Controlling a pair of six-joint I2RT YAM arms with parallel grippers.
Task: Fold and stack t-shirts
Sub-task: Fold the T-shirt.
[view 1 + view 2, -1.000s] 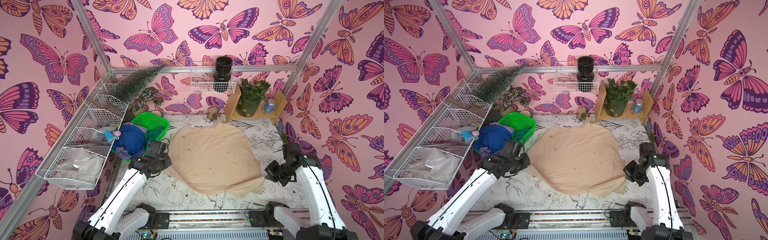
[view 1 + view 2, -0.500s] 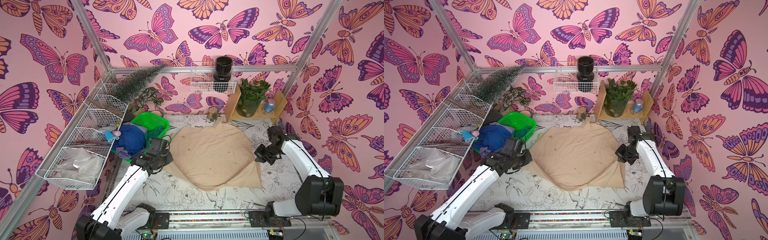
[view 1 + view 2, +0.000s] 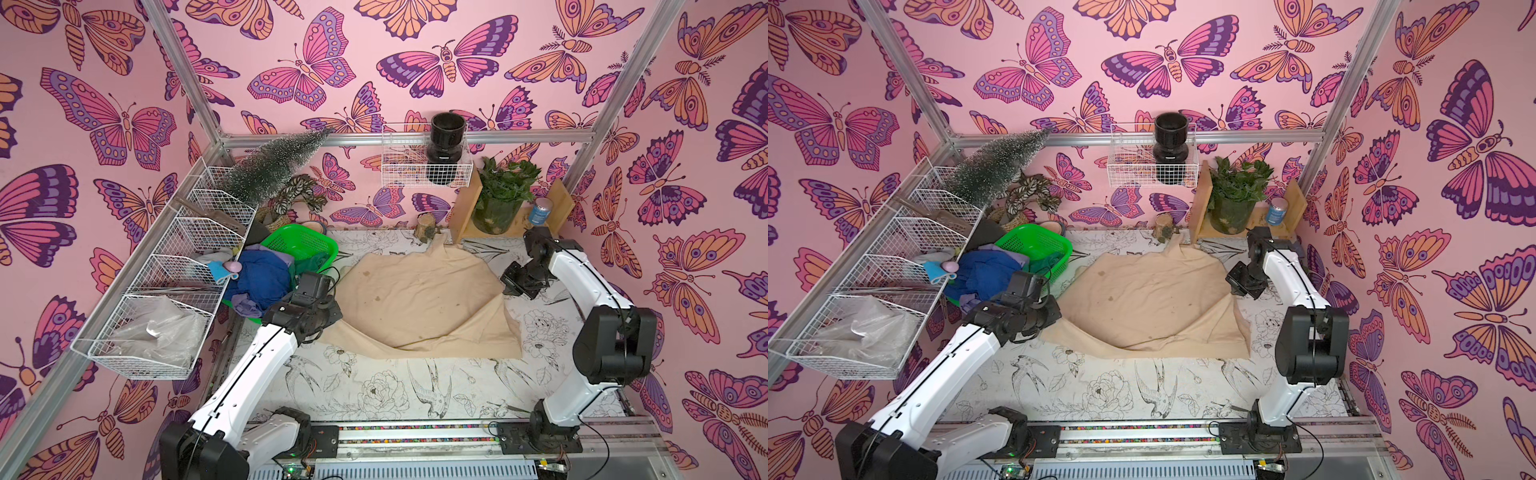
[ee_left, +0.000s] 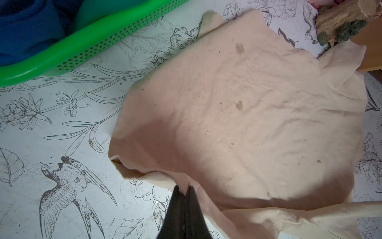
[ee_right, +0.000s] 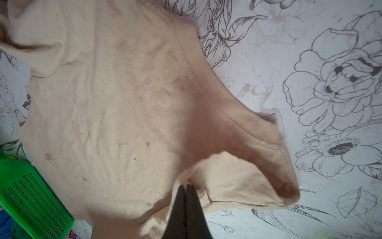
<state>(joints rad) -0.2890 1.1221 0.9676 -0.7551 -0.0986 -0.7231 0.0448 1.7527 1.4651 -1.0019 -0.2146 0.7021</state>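
Note:
A beige t-shirt (image 3: 419, 295) with small dark specks lies spread on the floral mat in both top views, its near right part doubled over. My left gripper (image 4: 185, 188) is shut on a pinch of its near left edge. My right gripper (image 5: 186, 186) is shut on a bunched piece next to the stitched hem (image 5: 208, 97), at the shirt's right side (image 3: 508, 284). A royal blue t-shirt (image 3: 262, 276), a lavender one (image 3: 245, 305) and a dark green one (image 3: 312, 262) are heaped in and over the bright green basket (image 3: 299, 243).
Wire shelves (image 3: 166, 291) run along the left wall, one holding a light-blue item with a pink piece (image 3: 222, 269). A wooden shelf with a potted plant (image 3: 503, 199) and a blue can (image 3: 540, 210) stands at the back right, a log stump (image 3: 424, 224) beside it.
My right arm has swung from the near right toward the back, dragging the beige shirt's near right corner over the cloth. My left gripper has shifted slightly back, still holding.

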